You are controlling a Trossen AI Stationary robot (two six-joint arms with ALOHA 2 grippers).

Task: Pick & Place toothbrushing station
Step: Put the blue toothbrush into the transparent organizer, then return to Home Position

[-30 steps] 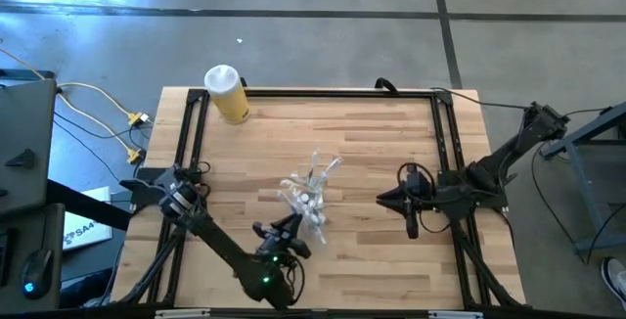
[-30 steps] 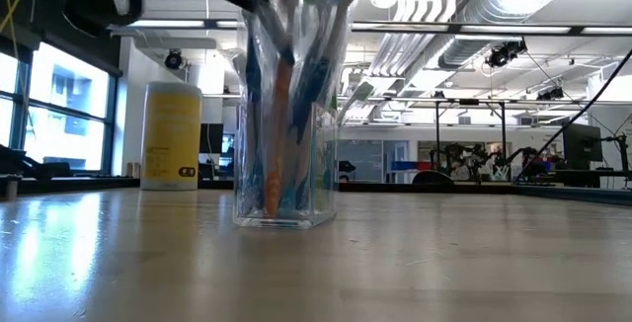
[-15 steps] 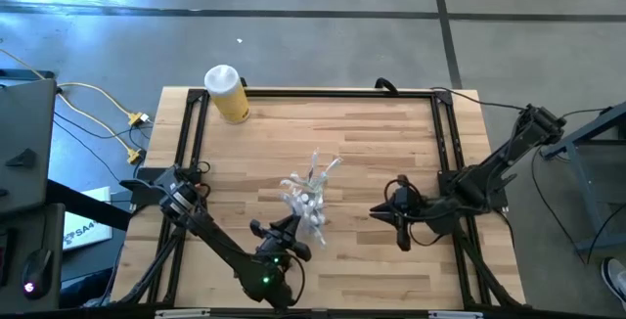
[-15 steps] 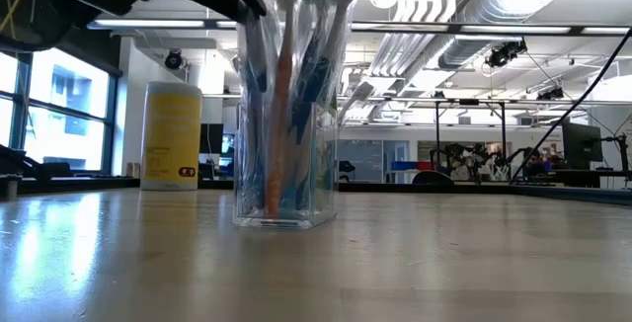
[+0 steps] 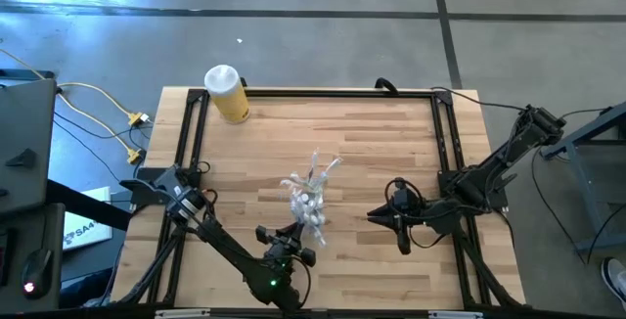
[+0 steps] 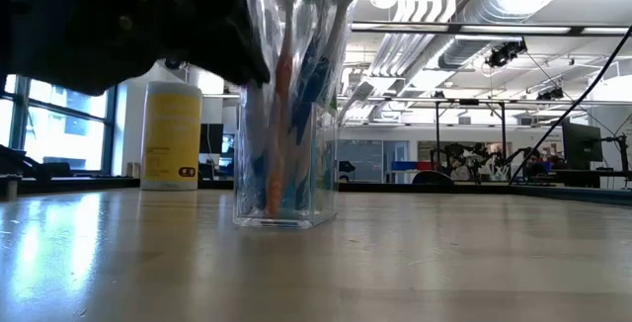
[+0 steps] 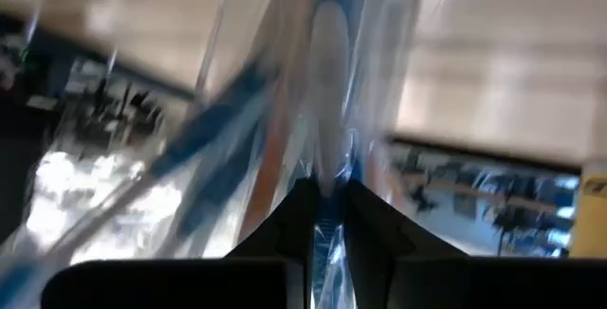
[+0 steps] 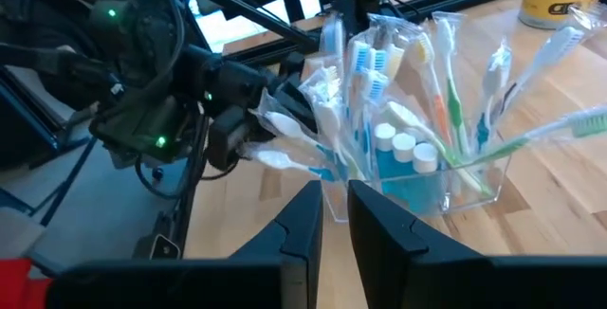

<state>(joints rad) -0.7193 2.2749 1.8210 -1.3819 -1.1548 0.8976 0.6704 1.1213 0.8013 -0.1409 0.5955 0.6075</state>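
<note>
Wooden table (image 5: 372,143) is carrying everything, so we are reading outward from the two claws. Left gripper (image 5: 290,244) is sitting just beside the clear cup (image 5: 311,219), on the near-edge side of it. Its jaws are standing nearly together in the left wrist view, with a thin slit between the tips and one brush stem seeming to run through it. We are not calling that a grasp; contact is not resolvable. Right gripper (image 5: 377,214) is hovering well apart from the cup on its other side, pointing at it. Its fingers (image 8: 305,216) are nearly clenched and holding nothing.

Yellow bottle (image 5: 228,94) is standing far off from both claws at the back corner, not ours.

Cup is standing upright between the two claws, flat base on the wood per the low view. We are judging it light, rigid, slick-walled and top-heavy, since the toothbrushes (image 8: 446,91) are fanning out well above the rim. A side knock would likely tip it.

Brushes are looking thin and springy, loose in the cup, so pulling one is likely to drag the rest. Teal tubes (image 8: 406,162) are sitting low inside, white caps up, small and smooth.

Best hold for the whole set, we reckon: pinch one cup wall at the rim, one finger inside and one outside, or open wide and clamp across the body low down.
</note>
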